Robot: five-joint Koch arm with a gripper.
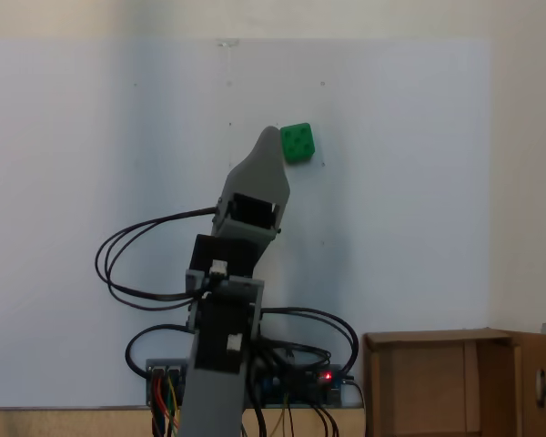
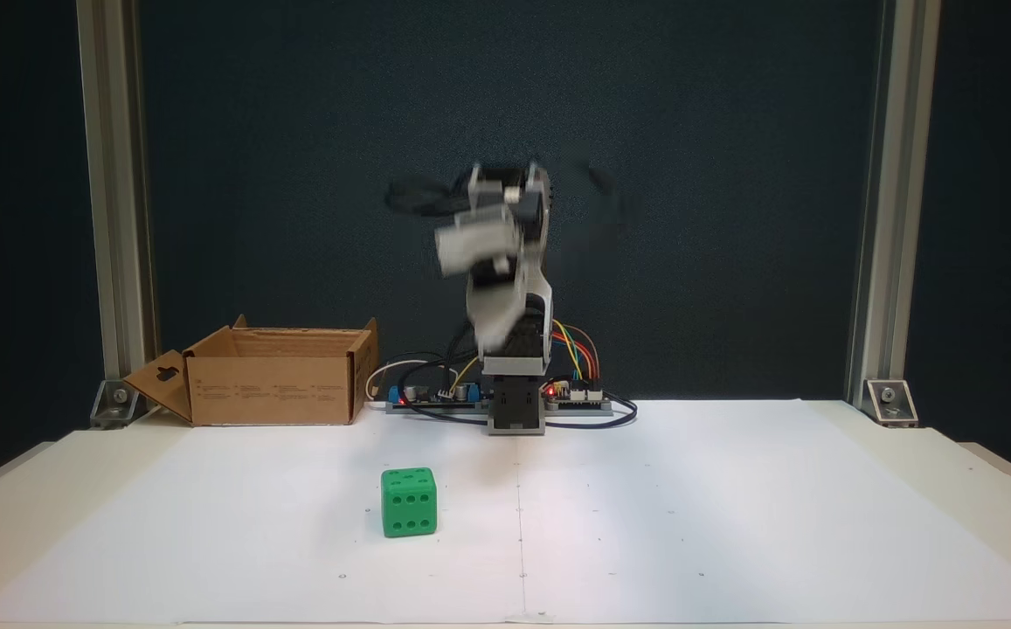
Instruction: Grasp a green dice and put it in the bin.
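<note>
End effector (image 1: 271,137) is seen raised off the table (image 2: 732,524) and blurred; whether its jaws are wide or narrow cannot be told. Nothing is seen held in it. Below and in front of it, the green dice (image 2: 409,501) is seen resting on white paper, apart from it. Beside the arm's base, well apart from the dice, the bin (image 2: 273,376) is seen standing with flaps raised.

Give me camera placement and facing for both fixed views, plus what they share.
A fixed view: high above the table, looking straight down on the arm; gripper near the green dice, bin at lower right.
Another fixed view: low at the table's front edge, facing the arm; blurred gripper raised.
Shared: green dice, bin, white sheet, controller boards.
</note>
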